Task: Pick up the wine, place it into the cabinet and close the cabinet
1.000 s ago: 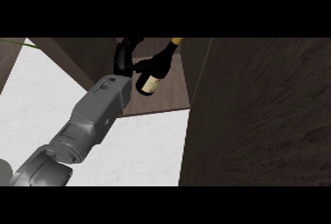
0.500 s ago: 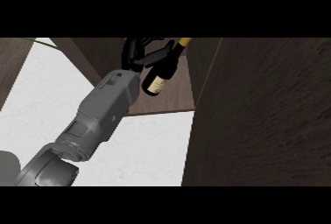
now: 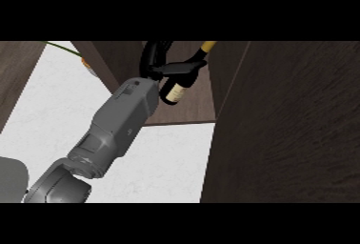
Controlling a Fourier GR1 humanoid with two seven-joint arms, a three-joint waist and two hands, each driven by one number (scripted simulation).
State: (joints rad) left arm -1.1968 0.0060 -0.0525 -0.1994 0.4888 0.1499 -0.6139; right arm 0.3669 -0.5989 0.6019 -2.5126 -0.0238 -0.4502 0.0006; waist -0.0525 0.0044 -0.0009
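The wine bottle (image 3: 175,90) is dark with a pale label and a yellow-capped neck, and it tilts with its neck up to the right. It stands inside the open cabinet, on the brown shelf floor (image 3: 193,112). My left hand (image 3: 156,57) has opened and let go of the bottle, black fingers straightened out beside and across it. The grey forearm (image 3: 119,124) rises from the lower left. My right hand shows nowhere.
The cabinet's dark wood door (image 3: 288,133) stands open and fills the right side. The white counter (image 3: 165,157) lies below the cabinet. Another dark panel (image 3: 15,76) edges the far left. A small orange and green thing (image 3: 85,63) peeks out at the upper left.
My left hand has opened, and the bottle has stayed in place on the shelf. The whole view has shifted slightly to the right.
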